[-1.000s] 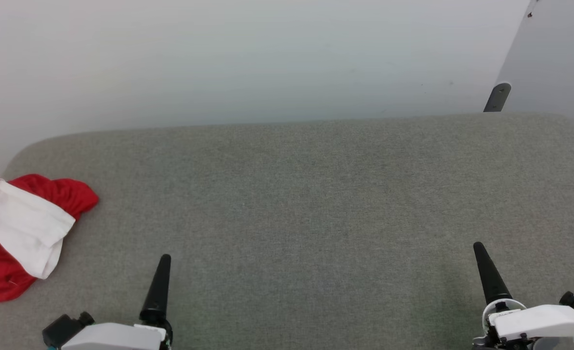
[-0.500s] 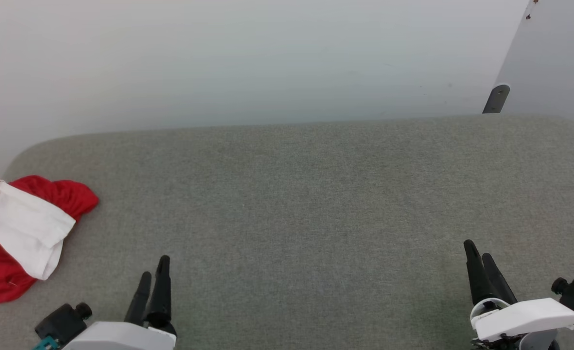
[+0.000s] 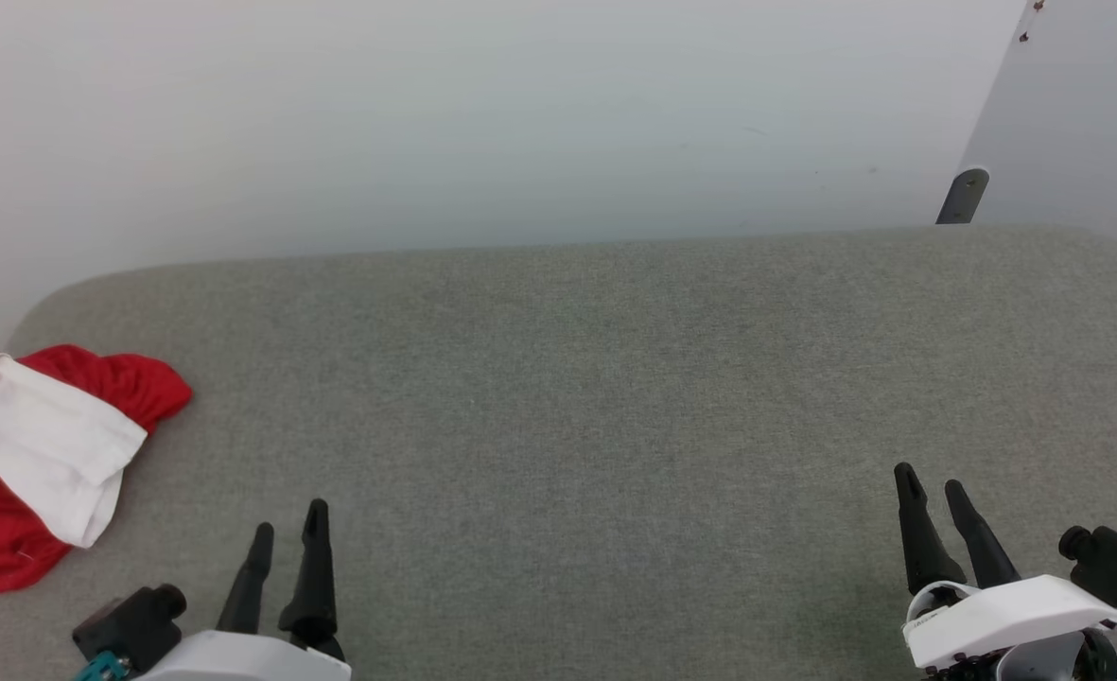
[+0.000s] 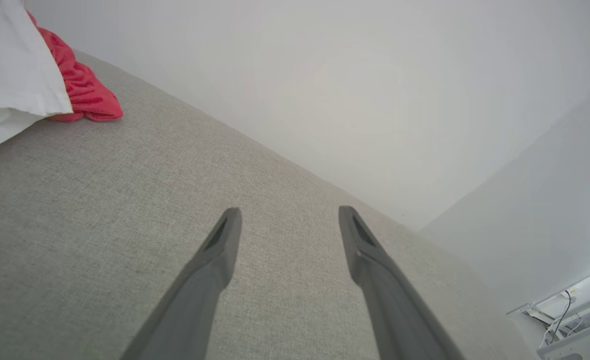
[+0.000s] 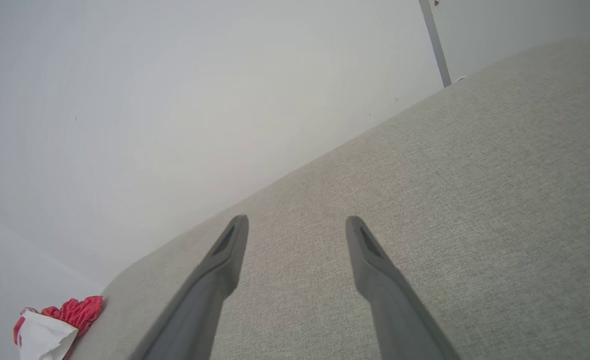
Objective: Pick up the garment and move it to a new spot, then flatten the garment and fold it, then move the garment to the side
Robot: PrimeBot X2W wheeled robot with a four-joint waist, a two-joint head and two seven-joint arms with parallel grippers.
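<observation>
The garment lies crumpled at the far left of the grey cushion, a red heap with a white sleeve on top, cut by the head view's edge. Its red and white folds show at the left wrist view's top left and small at the right wrist view's lower left. My left gripper hovers open at the lower left, to the right of the garment and apart from it, with nothing between its fingers. My right gripper stands open and empty at the lower right, far from the garment, above bare fabric.
A pale wall rises right behind the cushion's far edge. A white panel with a dark bracket stands at the back right. The cushion's corners are rounded at the back left and back right.
Both wrists have rolled, so each gripper now shows two spread fingers where one showed before. The right gripper has edged left. The garment has not moved.
</observation>
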